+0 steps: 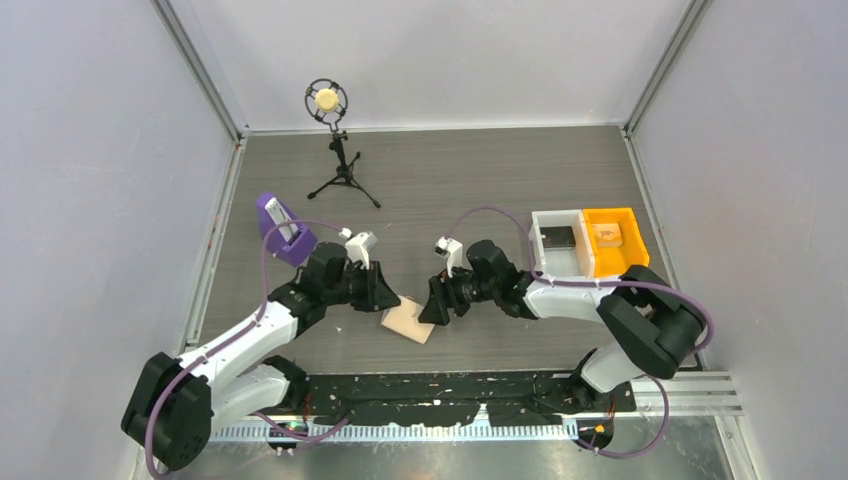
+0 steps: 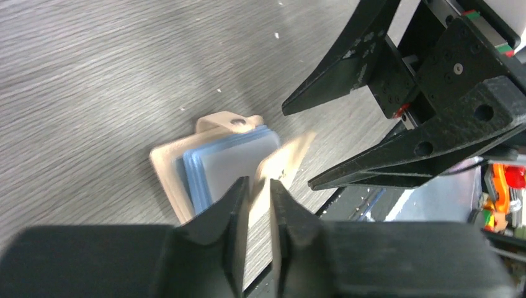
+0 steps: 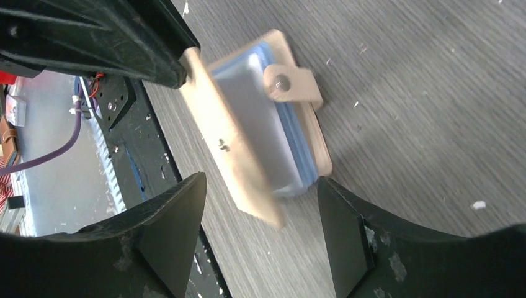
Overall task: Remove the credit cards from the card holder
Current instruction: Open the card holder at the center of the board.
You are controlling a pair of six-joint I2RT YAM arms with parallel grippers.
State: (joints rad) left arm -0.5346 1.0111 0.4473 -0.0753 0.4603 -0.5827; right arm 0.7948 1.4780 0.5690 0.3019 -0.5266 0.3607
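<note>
The card holder [image 1: 408, 322] lies on the table between the two grippers, pale tan with light blue pockets inside [image 2: 197, 167]. Its tan cover flap [image 3: 232, 152] stands lifted, the snap tab [image 3: 291, 84] at the far side. My left gripper [image 1: 388, 297] is shut on the edge of that flap [image 2: 259, 186]. My right gripper [image 1: 433, 305] is open just right of the holder, its fingers either side of the holder's near end [image 3: 260, 205] without touching it. No credit card shows clearly; a greyish face fills the top pocket [image 3: 260, 118].
A purple wedge stand [image 1: 283, 230] is behind the left arm. A white bin [image 1: 558, 245] and an orange bin [image 1: 612, 238] sit at the right. A microphone on a tripod [image 1: 335, 150] stands at the back. The black rail [image 1: 450, 385] runs along the near edge.
</note>
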